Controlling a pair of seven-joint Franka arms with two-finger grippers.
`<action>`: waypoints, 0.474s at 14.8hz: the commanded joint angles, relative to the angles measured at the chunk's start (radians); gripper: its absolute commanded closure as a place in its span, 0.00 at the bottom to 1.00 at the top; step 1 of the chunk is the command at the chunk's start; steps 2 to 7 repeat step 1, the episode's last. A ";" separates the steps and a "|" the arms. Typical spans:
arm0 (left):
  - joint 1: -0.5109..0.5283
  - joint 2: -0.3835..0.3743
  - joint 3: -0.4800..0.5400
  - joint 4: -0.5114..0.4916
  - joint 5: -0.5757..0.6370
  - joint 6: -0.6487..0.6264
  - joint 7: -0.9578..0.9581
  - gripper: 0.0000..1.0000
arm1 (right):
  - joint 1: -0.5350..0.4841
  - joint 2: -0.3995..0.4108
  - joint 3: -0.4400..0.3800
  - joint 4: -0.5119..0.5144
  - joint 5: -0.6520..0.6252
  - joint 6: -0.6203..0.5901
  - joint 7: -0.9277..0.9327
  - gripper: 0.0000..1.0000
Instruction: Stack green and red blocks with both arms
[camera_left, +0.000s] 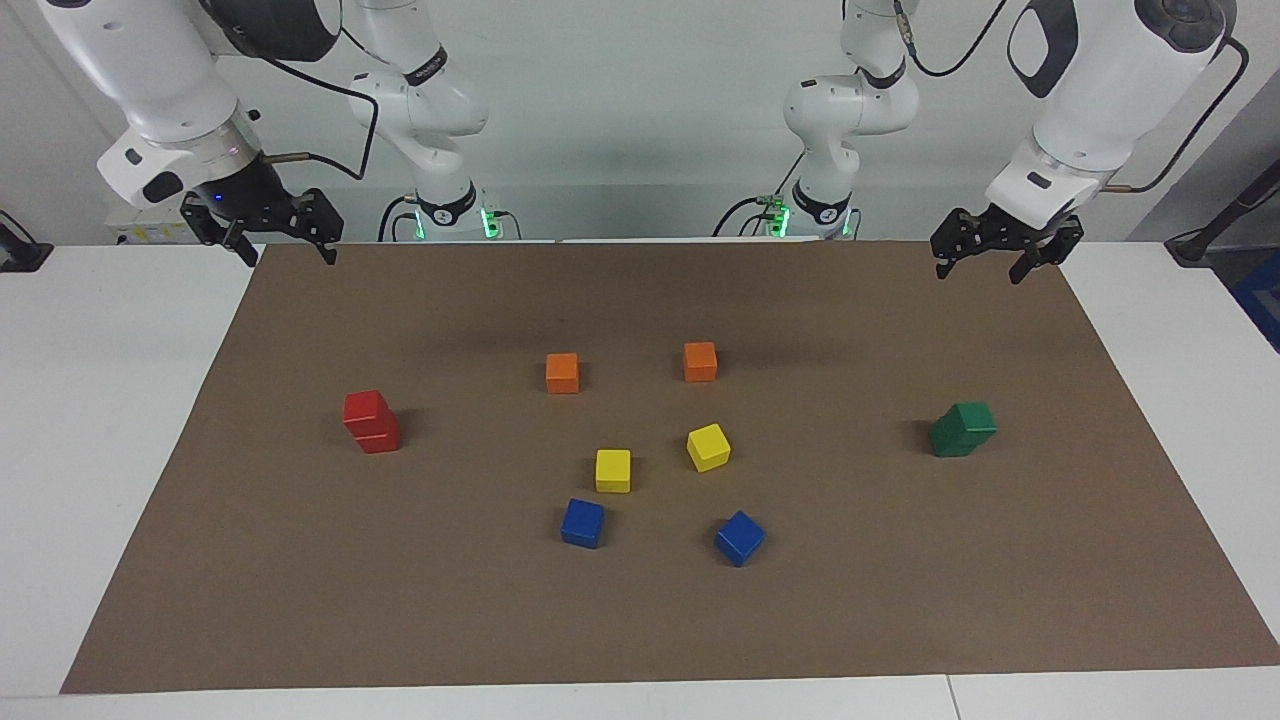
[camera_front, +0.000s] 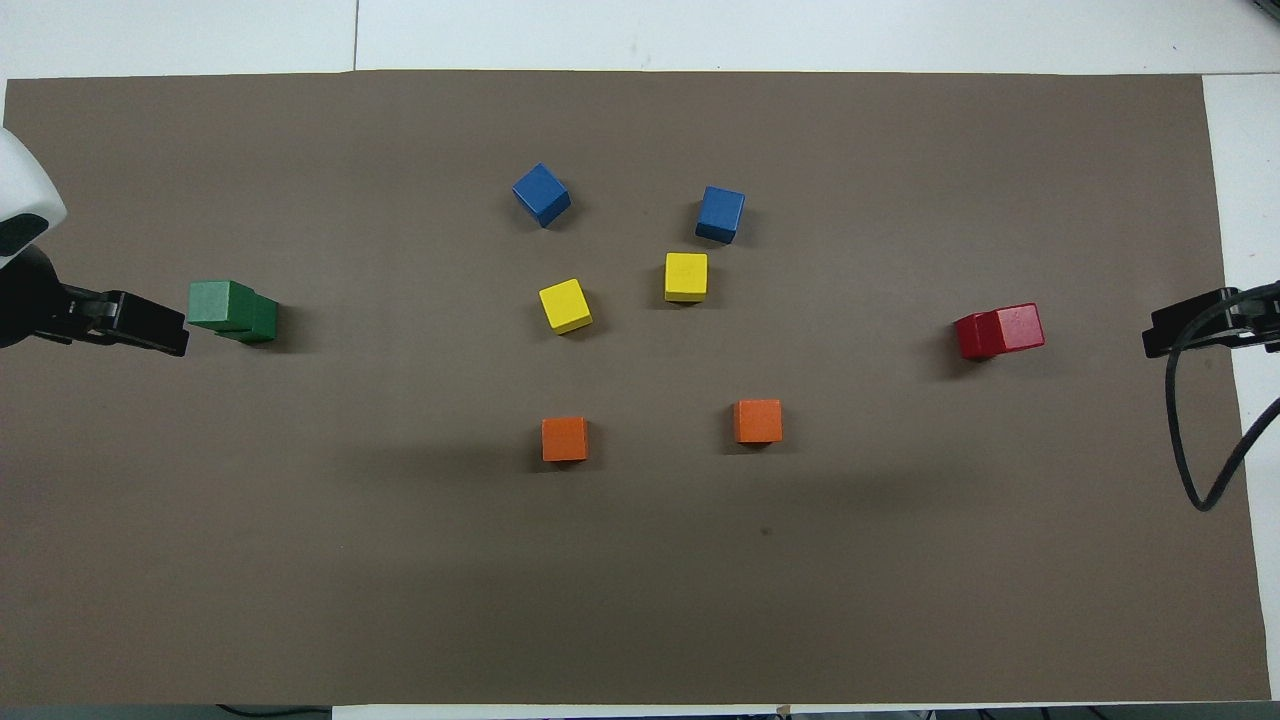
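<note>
Facing view first: the red blocks sit one on top of the other, a finished stack toward the right arm's end of the table, the upper cube a touch offset from the lower. Toward the left arm's end, the green blocks are stacked too, top cube slightly skewed but seated. The right gripper hangs in the air over the table edge by the robots, at the right arm's corner, fingers apart and holding nothing. The left gripper hangs over the matching corner at the left arm's end, fingers also spread and empty. Orange cubes, yellow cubes and blue cubes lie loose mid-table, none stacked.

Overhead view now: green blocks show as two overlapping tops, with the left gripper just beside them in this picture, though it is raised, not touching. Red blocks likewise doubled, the right gripper well apart at the table's end.

By my read, both stacks are built and the job looks done; nothing appears left except the arms resting clear.
</note>
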 joint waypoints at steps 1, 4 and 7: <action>-0.014 -0.007 0.012 0.005 -0.012 -0.015 0.007 0.00 | -0.015 0.006 0.007 0.014 -0.009 -0.005 0.008 0.00; -0.014 -0.007 0.012 0.005 -0.012 -0.015 0.007 0.00 | -0.015 0.006 0.007 0.014 -0.009 -0.005 0.008 0.00; -0.014 -0.007 0.012 0.005 -0.012 -0.015 0.007 0.00 | -0.015 0.006 0.007 0.014 -0.009 -0.005 0.008 0.00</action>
